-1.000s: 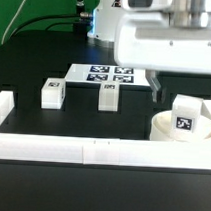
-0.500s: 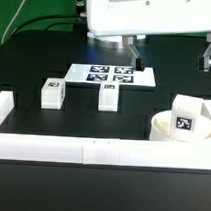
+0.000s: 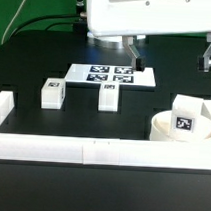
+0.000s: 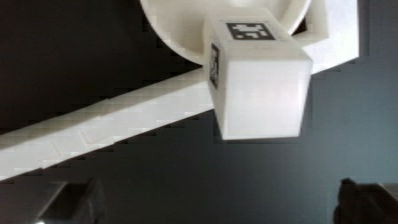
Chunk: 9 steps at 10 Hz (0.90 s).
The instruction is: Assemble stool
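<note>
The stool's round white seat [image 3: 160, 128] lies at the exterior view's right, against the front rail. One tagged leg block [image 3: 186, 115] stands on it. Two more leg blocks [image 3: 51, 93] [image 3: 109, 96] stand apart on the black table to the left. My gripper [image 3: 173, 55] hangs open well above the seat, fingers spread wide with nothing between them. The wrist view looks down on that leg block [image 4: 263, 80] rising from the seat [image 4: 175, 30]. The dark fingertips [image 4: 64, 204] show only at the picture's edge, either side of the gripper's middle [image 4: 217, 205].
The marker board [image 3: 95, 71] lies flat behind the two loose leg blocks. A long white rail [image 3: 81, 150] runs along the front, also seen in the wrist view [image 4: 98, 135]. A shorter rail [image 3: 1, 110] closes the exterior view's left side.
A second ago the hand hung low over the seat, one finger showing below it. It has since risen, and both fingers now show spread apart above. The leg blocks and seat have not moved.
</note>
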{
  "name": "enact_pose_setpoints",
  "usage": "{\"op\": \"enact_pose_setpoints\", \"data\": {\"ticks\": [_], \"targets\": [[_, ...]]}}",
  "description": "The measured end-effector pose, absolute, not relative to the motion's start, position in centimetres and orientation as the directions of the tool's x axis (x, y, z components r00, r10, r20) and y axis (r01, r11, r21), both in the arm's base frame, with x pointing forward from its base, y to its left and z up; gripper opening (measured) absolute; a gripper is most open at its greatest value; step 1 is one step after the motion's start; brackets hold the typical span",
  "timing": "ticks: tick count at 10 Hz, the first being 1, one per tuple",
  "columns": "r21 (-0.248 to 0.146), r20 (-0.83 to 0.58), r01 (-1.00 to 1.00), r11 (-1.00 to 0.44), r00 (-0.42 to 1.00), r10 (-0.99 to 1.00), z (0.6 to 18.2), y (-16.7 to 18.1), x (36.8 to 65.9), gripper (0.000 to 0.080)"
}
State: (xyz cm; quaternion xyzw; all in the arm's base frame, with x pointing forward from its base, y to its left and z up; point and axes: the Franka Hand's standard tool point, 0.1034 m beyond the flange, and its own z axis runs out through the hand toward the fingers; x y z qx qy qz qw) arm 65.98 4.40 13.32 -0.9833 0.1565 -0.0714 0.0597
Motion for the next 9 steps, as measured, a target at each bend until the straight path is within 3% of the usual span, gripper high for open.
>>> {"op": "enact_pose_setpoints", "data": {"ticks": [5,9], "targets": [[-0.093,0.063,-0.168,-0.981,0.983,-0.175,11.8,-1.1,63.5,0.0649],[-0.085,0.059,-0.031,-0.996,0.998,-0.037,11.4,-1.2,63.2,0.0649]]}}
